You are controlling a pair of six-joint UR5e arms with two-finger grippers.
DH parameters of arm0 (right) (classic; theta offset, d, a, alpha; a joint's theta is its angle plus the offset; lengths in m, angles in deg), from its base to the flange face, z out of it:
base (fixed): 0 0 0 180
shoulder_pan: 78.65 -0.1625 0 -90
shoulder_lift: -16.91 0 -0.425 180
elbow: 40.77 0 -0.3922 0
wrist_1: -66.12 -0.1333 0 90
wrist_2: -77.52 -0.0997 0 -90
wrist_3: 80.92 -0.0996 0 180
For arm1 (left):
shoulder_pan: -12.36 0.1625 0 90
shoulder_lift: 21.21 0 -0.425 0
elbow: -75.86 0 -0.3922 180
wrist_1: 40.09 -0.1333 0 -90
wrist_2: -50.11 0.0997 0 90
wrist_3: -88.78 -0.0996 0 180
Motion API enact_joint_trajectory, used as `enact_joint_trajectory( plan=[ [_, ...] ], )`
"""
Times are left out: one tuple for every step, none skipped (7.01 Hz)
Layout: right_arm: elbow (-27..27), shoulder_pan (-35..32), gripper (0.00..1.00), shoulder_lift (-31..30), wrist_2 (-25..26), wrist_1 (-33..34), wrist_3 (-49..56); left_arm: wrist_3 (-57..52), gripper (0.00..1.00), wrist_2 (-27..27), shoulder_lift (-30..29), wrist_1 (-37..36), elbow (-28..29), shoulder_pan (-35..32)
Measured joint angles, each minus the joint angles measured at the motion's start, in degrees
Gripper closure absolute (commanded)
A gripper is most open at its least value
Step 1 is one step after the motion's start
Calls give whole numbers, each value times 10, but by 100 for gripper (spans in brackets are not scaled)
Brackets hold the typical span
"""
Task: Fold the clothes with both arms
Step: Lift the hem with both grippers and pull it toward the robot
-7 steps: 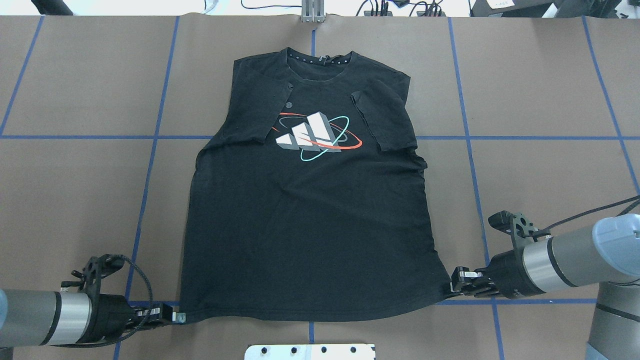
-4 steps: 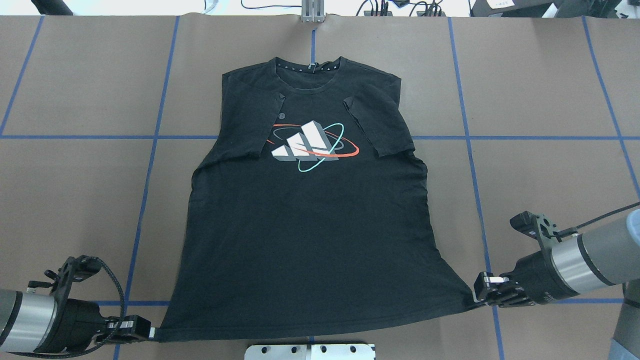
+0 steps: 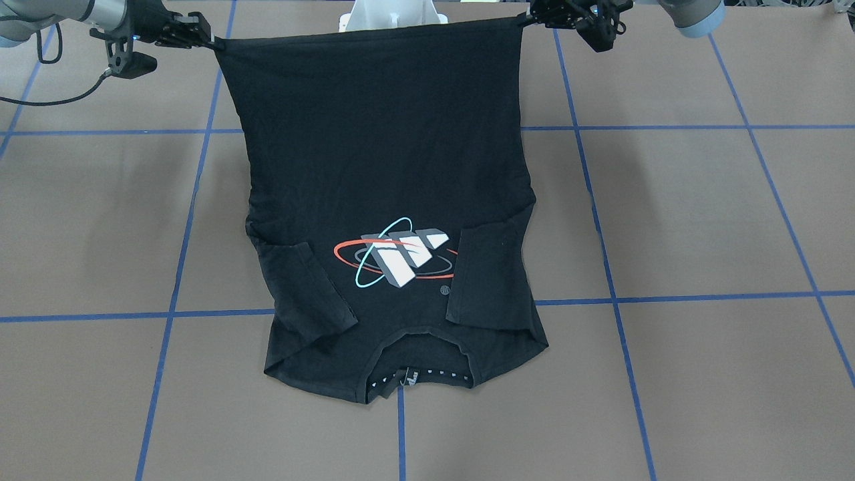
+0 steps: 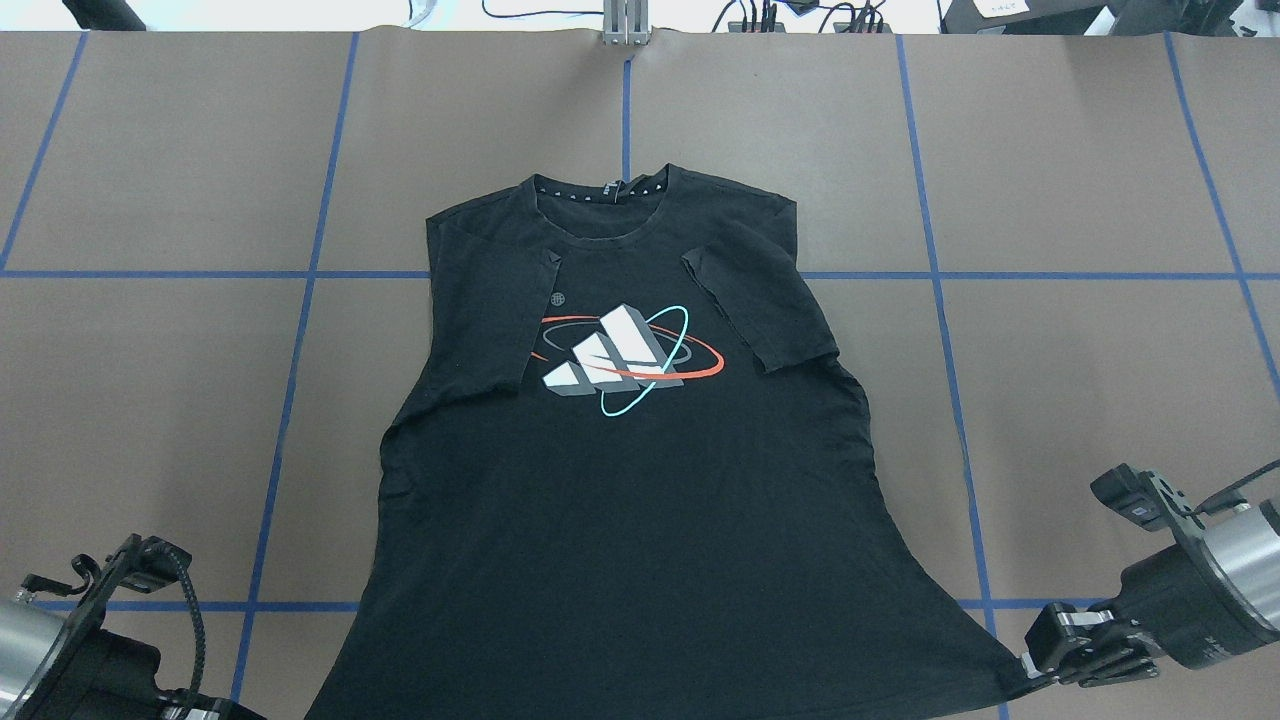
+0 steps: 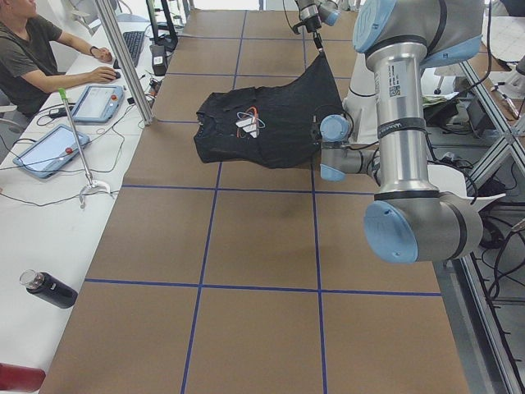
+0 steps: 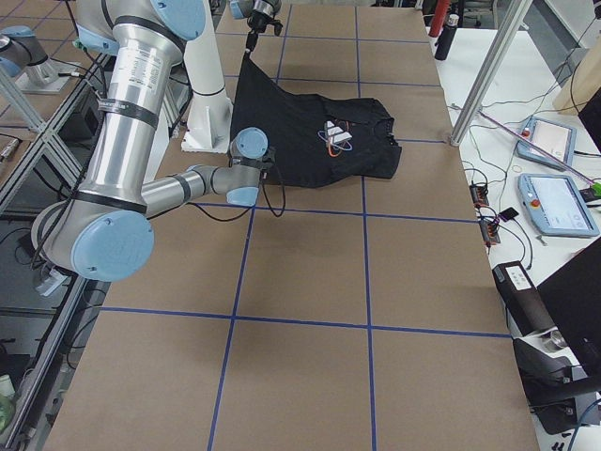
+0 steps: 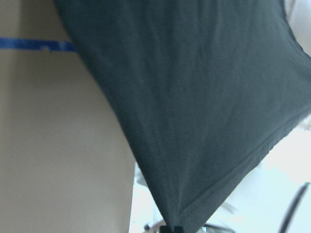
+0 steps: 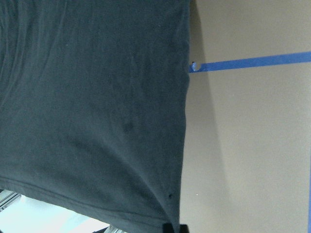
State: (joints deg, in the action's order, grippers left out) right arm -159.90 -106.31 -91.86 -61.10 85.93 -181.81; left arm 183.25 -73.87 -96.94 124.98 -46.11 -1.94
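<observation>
The clothes, one black T-shirt (image 4: 620,520) with a white block logo (image 4: 615,358) ringed by red and teal ovals, lies chest up with both short sleeves folded in. Its collar (image 3: 417,374) rests on the brown table. The hem is raised and stretched tight between the two arms. In the front-facing view my left gripper (image 3: 528,19) is shut on one hem corner and my right gripper (image 3: 214,44) is shut on the other. From overhead, the right gripper (image 4: 1035,675) pinches the corner at the lower right, and the left gripper is mostly cut off at the lower left edge.
The white pedestal base (image 3: 394,13) stands just behind the raised hem. Blue tape lines (image 4: 300,330) grid the brown table. A person (image 5: 29,49) sits at a side bench with tablets (image 5: 45,152) and a dark bottle (image 5: 49,289). A metal bracket (image 4: 625,25) sits at the far edge.
Both grippers have drawn back toward the robot and spread outward, lifting the hem. The whole T-shirt has slid nearer, its collar moving down the overhead view.
</observation>
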Motion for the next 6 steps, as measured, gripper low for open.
enact_joint_trajectory(
  plan=[
    [-1, 0, 100, -2, -1, -27, -14, -7, 100, -27, 0, 23, 0, -3],
    [-1, 1, 100, -1, -1, -51, -21, -12, 100, -66, -1, 56, 0, -12],
    [-3, 1, 100, -1, -1, -81, -27, -13, 100, -103, -1, 87, 0, -25],
    [-3, 1, 100, -1, -1, -103, -31, -11, 100, -128, -1, 113, 0, -34],
    [-5, 2, 100, 0, -2, -114, -33, -10, 100, -139, -1, 131, 1, -37],
    [-6, 2, 100, 3, -4, -123, -33, -9, 100, -143, -3, 139, 2, -38]
  ],
)
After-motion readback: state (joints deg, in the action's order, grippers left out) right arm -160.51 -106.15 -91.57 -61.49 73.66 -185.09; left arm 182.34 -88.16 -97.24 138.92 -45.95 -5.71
